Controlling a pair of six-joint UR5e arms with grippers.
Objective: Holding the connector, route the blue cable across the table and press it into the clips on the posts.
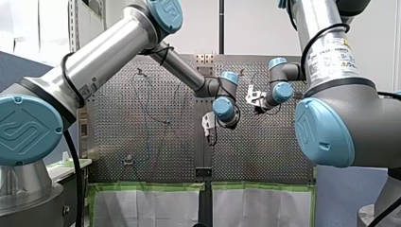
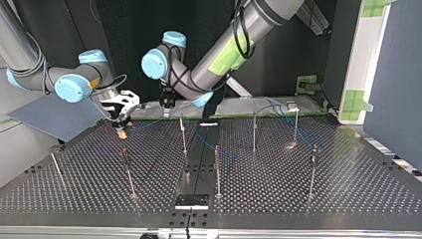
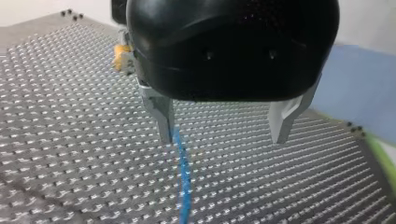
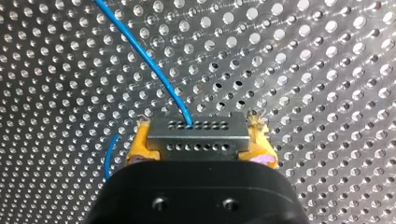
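Observation:
In the right wrist view my right gripper (image 4: 199,122) has its yellow pads (image 4: 140,140) shut on a grey metal connector (image 4: 197,140). The blue cable (image 4: 149,60) leaves the connector's face and runs off over the perforated table. My left gripper (image 3: 223,135) is open just above the table, and the blue cable (image 3: 183,182) passes close beside one metal finger (image 3: 161,116). In the top view my right gripper (image 2: 122,113) hangs at the left and my left gripper (image 2: 168,102) nearer the middle. Several thin posts (image 2: 183,134) stand upright; loose cable (image 2: 278,112) lies at the far right.
The perforated table (image 2: 348,189) carries more posts (image 2: 312,172) toward its near edge. A black plate (image 2: 191,201) sits at the near middle edge. A grey board (image 2: 47,117) leans at the top view's left. Green-taped white sheets (image 1: 151,201) hang below the table.

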